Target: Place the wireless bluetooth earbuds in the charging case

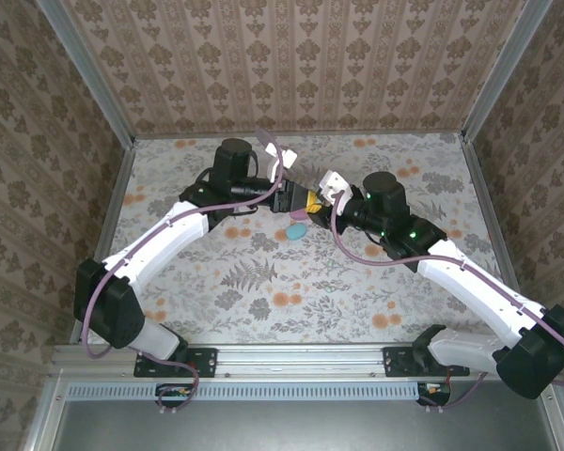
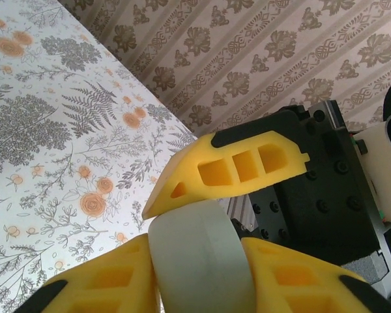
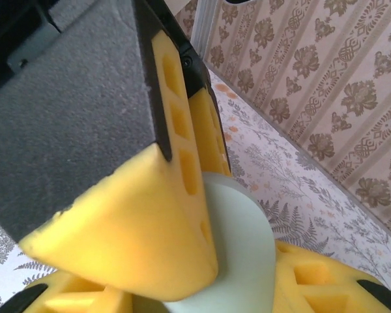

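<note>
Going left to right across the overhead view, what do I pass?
Left arm's black shoulder → left arm's black wrist housing → small teal oval piece on the mat → right arm's black wrist housing → right arm's black shoulder.

Bench: white, printed with grey ferns and small orange flowers; walls: beige and brown striped damask; fingers: yellow with black backs; case: pale mint-grey; arms: white and black; cables: purple; rail: silver-grey.
</note>
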Robot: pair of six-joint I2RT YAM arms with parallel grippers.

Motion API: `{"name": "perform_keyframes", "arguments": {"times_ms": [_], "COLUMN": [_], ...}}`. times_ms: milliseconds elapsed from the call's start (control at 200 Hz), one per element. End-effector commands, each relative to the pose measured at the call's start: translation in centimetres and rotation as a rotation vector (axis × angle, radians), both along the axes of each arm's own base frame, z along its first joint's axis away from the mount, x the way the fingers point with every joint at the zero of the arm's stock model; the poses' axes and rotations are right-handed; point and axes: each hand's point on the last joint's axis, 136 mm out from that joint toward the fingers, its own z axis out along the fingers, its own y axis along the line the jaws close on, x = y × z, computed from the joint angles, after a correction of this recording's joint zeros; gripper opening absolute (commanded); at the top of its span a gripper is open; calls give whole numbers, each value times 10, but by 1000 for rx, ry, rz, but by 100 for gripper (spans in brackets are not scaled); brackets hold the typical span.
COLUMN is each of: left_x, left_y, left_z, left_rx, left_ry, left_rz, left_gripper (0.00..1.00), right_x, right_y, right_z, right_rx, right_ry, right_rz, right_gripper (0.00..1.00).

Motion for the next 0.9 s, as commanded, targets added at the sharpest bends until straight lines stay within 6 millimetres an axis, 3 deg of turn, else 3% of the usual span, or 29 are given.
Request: {"name": "perform_keyframes", "arguments": {"times_ms": [0,150,370,535,745,895], "left_x": [-4,3,17,8,2,-1], "left_y": [-1,3,23,26,28,28], "left_z": [15,25,51,67,73,75], "left_rx": [-25,-49,-173,-231,-243,-250], "left_ry": [-37,-26,85,117,119,125], "left_rz": [-22,17,132,117,103,90], "left_gripper": [23,12,9,9,9,8], "right_x": [-1,-4,-17,-18,-12,-6], "right_y": [2,-1,-17,-12,-5,-2], "right_z": [19,18,32,34,64,72], "right_rx": [12,12,226,269,316,314], "right_ry": [-53,-59,-259,-302,-359,-364], "right_rz": [5,3,-10,23,72,121], "right_gripper": [32,40,68,66,67,65]}}
